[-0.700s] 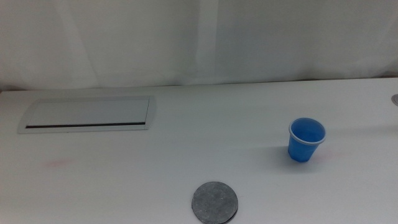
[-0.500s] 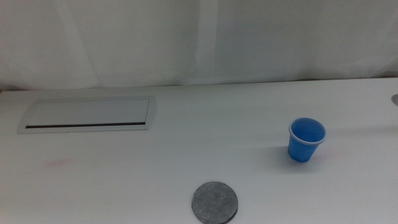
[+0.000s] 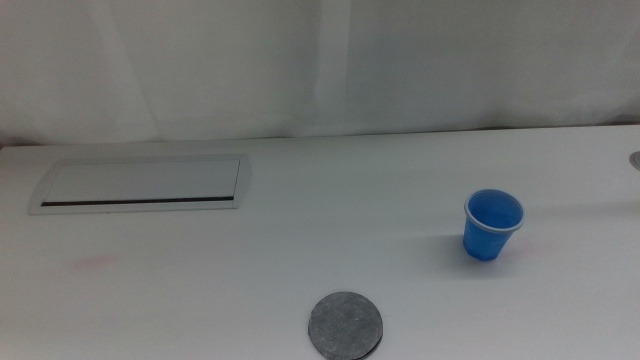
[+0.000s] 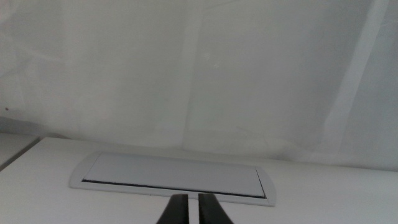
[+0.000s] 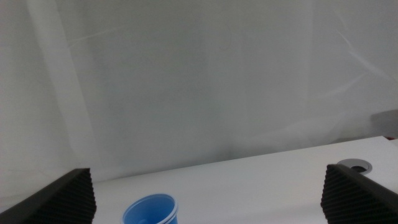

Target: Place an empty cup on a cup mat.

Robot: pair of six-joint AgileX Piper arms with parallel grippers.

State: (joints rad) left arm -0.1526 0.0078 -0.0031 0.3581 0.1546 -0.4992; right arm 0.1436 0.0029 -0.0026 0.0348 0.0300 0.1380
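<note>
The blue cup (image 3: 491,225) stands upright and empty on the white table at the right. The grey round cup mat (image 3: 345,326) lies flat near the front edge, left of the cup and apart from it. Neither arm shows in the middle view. In the right wrist view my right gripper (image 5: 211,199) is open, its jaws wide apart, and the cup (image 5: 150,211) sits ahead between them, not touched. In the left wrist view my left gripper (image 4: 193,210) is shut and empty, its jaws side by side.
A white rectangular panel with a dark slot (image 3: 142,185) lies flat at the back left; it also shows in the left wrist view (image 4: 171,177). A small grey round fitting (image 3: 634,159) sits at the table's right edge. A white curtain hangs behind the table.
</note>
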